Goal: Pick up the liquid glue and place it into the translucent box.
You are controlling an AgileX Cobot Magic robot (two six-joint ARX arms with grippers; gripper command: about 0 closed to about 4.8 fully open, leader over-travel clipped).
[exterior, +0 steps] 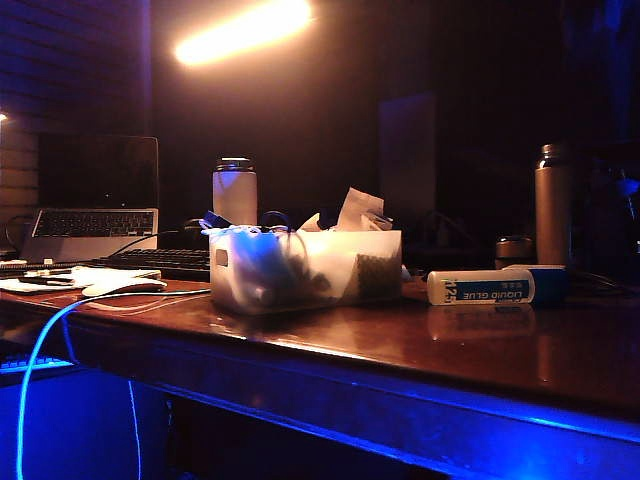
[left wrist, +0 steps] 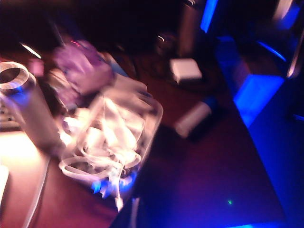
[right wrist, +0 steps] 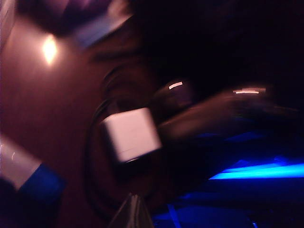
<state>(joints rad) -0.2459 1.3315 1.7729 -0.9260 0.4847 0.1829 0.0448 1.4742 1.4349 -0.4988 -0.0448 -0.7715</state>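
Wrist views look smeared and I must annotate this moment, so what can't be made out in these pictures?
- Left end effector: in no view; state unseen.
- Right end effector: right wrist view, only dark tips at the edge, seemingly shut.
- Translucent box contents: left wrist view, motion blur; exterior view, frosted wall.
- Liquid glue label: unreadable in both wrist views, blur and darkness.
- Both arms: absent from exterior view.

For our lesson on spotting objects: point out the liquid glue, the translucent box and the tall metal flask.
liquid glue (exterior: 490, 288), exterior view, on its blue label.
translucent box (exterior: 375, 262), exterior view, on its front wall.
tall metal flask (exterior: 552, 205), exterior view, on its body.
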